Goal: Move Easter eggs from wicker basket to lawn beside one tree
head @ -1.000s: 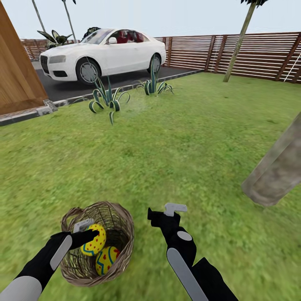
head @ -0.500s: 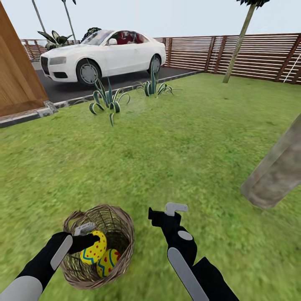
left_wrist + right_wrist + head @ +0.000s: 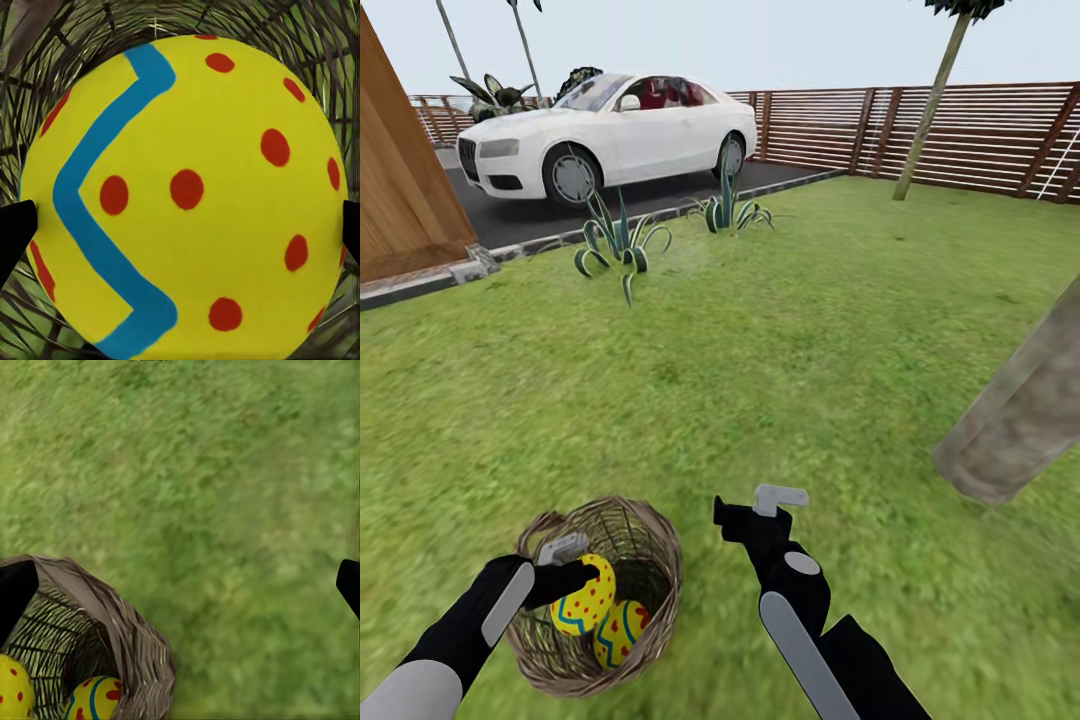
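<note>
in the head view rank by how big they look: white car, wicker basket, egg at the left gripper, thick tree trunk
1. white car, though it is far off
2. wicker basket and thick tree trunk: similar, and the trunk is cut by the frame edge, so unranked
3. egg at the left gripper

White car (image 3: 605,128) behind spiky plants (image 3: 618,236)

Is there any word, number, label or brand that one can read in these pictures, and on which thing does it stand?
None can be read.
Car: no plate text or badge is legible.
Eggs: only blue zigzags and red dots, no writing.
Basket, fence, grippers: no lettering.
</note>
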### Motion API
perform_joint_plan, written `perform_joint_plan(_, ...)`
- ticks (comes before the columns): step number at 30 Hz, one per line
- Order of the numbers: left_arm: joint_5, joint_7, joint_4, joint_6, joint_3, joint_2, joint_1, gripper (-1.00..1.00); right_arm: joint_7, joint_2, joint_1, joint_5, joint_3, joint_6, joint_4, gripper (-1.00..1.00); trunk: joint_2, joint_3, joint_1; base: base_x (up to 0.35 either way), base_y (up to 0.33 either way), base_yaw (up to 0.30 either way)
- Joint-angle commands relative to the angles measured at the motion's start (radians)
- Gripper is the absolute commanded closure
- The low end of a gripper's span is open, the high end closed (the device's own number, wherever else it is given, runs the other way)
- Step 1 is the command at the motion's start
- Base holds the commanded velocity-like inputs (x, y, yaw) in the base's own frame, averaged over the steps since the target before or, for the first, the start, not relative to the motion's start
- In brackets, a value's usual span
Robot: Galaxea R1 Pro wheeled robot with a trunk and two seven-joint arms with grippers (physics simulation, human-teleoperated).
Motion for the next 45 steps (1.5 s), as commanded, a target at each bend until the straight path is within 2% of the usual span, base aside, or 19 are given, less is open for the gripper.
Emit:
perform_joint_plan(1, 0.005, 0.003, -0.001, 0.002, -0.004, 0.001, 0.0, 1.0, -0.009, 0.0, -0.001, -0.007, 0.001, 0.003, -0.001, -1.0, 0.007, 0.002, -0.004, 0.0, 0.0, 0.0)
perform_joint_plan(45, 0.002, -0.014, -0.004, 0.0, -0.005, 0.001, 0.0, 1.0, -0.009, 0.0, -0.001, -0.007, 0.003, 0.002, -0.001, -1.0, 0.315, 0.14, -0.173, 0.0, 0.0, 0.0)
